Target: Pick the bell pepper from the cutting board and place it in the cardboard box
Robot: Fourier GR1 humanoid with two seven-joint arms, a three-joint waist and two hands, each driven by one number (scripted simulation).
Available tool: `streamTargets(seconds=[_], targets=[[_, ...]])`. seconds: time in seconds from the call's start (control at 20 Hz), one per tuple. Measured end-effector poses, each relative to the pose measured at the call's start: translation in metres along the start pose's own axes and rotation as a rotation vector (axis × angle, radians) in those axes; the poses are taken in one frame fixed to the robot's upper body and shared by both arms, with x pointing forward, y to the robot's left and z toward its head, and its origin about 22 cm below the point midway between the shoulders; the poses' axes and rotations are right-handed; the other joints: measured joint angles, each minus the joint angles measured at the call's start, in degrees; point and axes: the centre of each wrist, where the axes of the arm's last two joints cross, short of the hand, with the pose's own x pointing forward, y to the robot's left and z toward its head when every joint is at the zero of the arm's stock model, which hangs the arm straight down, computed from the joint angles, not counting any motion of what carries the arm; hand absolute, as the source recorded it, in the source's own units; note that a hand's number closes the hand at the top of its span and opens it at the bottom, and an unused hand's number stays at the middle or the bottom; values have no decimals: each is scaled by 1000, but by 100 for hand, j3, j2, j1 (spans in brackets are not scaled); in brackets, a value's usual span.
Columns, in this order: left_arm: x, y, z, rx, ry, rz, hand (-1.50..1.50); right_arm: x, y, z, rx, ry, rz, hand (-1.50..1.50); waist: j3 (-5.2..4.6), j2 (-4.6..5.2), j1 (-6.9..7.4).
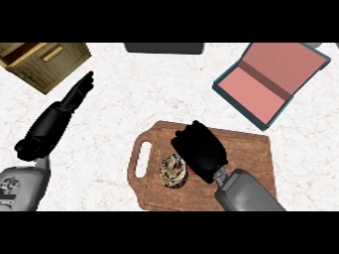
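Note:
A wooden cutting board (246, 144) with a handle slot lies at the lower middle of the counter. On its left half sits a small round brown-and-white mottled item, the bell pepper (172, 172). My right hand (199, 147) hovers over the board, fingers relaxed and pointing up-left. Its left edge covers part of the pepper, and no finger is curled round it. A wooden box (39, 60) with a handle stands at the far left corner. My left hand (55, 119) rests at the left with straight fingers pointing toward the box.
An open teal case with a pink inside (271, 82) lies at the far right. A dark grey block (163, 47) sits at the counter's back edge. White marble counter (150, 94) stretches between board and box.

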Motion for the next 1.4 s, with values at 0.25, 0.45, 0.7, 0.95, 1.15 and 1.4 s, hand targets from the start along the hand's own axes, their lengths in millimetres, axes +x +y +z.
streamTargets(seconds=[0.25, 0.45, 0.7, 0.95, 1.15, 1.4], targets=[[8, -2, -10, -26, -17, 0, 0, -8, -31, -39, -70, 99, -165, 150, 16, 41, 190], [4, -4, -9, -29, -10, 6, 0, 2, -66, -67, -176, 111, -158, 150, 16, 20, 185], [2, 2, -4, -18, 6, 6, 0, 14, -116, -83, -301, 135, -156, 150, 14, -21, 69], [-2, 2, -3, -2, 13, 7, 0, 4, -153, -84, -469, 300, -254, 150, 14, -41, -55], [-1, 0, 4, 6, 15, 6, 0, -12, -178, -84, -572, 456, -337, 150, 16, -53, -88], [1, -1, 8, 14, 16, -3, 0, -63, -195, -77, -650, 605, -393, 150, 16, -46, -123]])
